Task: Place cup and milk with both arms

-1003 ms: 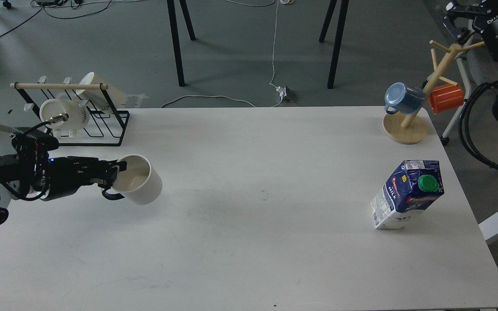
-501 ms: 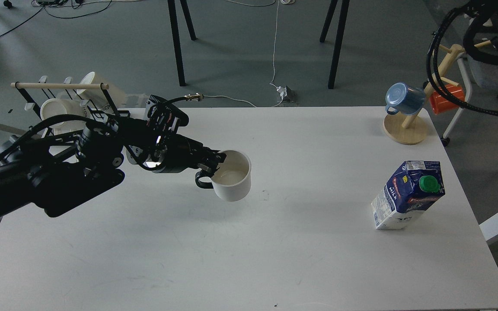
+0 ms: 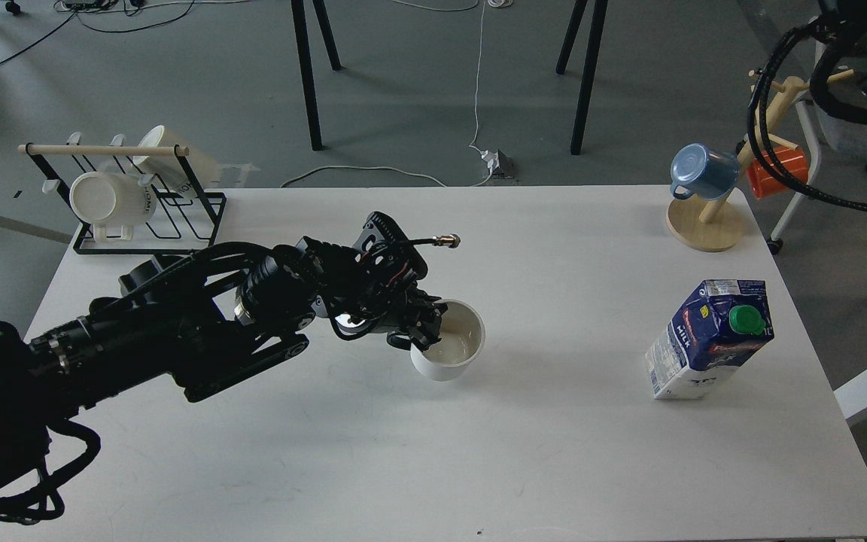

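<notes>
The white mug (image 3: 448,348) stands near the middle of the white table (image 3: 433,452), its long axis close to vertical and its mouth facing up, showing a pale, glossy interior. The left gripper (image 3: 424,331) is clamped on its rim at nine o'clock. The milk carton (image 3: 708,339) stands upright well off at three o'clock, green cap (image 3: 746,319) on its gable; the right gripper is out of sight.

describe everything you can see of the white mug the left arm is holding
The white mug is a plain cylinder that looks ceramic, with a pale, empty interior. It stands upright with its mouth up, near the middle of the white table; whether its base touches the tabletop cannot be told. The left gripper is clamped on its left rim, one finger inside the mouth, and covers the handle side. The milk carton stands well apart to its right.
</notes>
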Controlling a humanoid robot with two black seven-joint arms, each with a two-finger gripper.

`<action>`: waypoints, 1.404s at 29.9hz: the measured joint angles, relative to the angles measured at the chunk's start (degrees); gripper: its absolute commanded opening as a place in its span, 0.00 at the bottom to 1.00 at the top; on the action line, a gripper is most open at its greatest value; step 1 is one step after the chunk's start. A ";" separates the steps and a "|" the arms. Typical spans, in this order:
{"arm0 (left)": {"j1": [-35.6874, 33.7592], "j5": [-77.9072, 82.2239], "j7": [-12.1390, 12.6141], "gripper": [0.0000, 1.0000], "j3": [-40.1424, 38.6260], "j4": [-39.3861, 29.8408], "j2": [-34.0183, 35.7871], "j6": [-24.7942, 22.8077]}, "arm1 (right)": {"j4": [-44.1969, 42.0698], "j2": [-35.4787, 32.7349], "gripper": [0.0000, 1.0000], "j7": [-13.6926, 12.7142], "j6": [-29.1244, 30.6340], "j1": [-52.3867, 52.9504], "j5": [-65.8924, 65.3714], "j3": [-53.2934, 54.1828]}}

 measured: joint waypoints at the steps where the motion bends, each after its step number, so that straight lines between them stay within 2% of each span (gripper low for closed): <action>1: 0.10 0.00 0.02 0.07 0.24 0.12 -0.04 0.00 | 0.03 -0.01 1.00 0.00 0.00 -0.06 0.00 -0.02; 4: 1.55 -0.05 -0.01 0.10 0.41 0.54 -0.60 0.03 | 0.07 -0.01 1.00 0.00 0.00 -0.12 -0.03 -0.02; 6: 2.35 -0.18 -0.05 0.19 0.29 0.82 -0.77 0.04 | 0.08 -0.01 1.00 0.00 0.00 -0.13 -0.05 -0.01; 10: 2.89 -0.52 -0.18 0.23 0.03 0.94 -0.56 -0.01 | 0.08 0.02 1.00 0.00 0.00 -0.13 -0.07 0.02; 14: 2.96 -0.76 -0.59 0.39 -0.31 0.97 -0.20 0.07 | 0.08 0.02 1.00 0.00 0.00 -0.14 -0.07 0.00; 16: 2.95 -1.10 -0.71 0.52 -1.25 0.90 0.03 0.53 | 0.08 -0.03 1.00 0.00 0.00 -0.14 -0.08 -0.02; 23: 2.88 -8.45 -0.74 0.60 -11.07 -2.88 2.80 0.48 | 0.15 -1.49 1.00 -0.99 0.00 -0.39 -0.15 -0.04; 26: 2.87 -14.77 -1.19 0.68 -15.06 -3.69 4.96 0.52 | 0.23 -3.04 1.00 -1.77 0.00 -1.10 -0.16 0.07; 30: 2.85 -27.29 -2.33 0.81 -23.35 -3.79 7.13 0.68 | 1.63 -6.44 1.00 -2.14 0.00 -2.31 0.34 0.51; 33: 2.86 -43.08 -2.53 0.96 -31.26 -3.22 7.67 0.60 | 6.93 -11.14 1.00 -2.18 0.00 -4.65 0.96 1.20; 37: 3.14 -67.30 -2.49 0.99 -37.21 -0.11 8.85 1.04 | 14.38 -18.23 1.00 -2.06 0.00 -10.05 4.27 1.58; 42: 2.67 -91.54 -2.68 0.99 -40.56 7.32 10.30 1.18 | 18.82 -24.28 1.00 -1.51 0.00 -20.56 7.97 3.81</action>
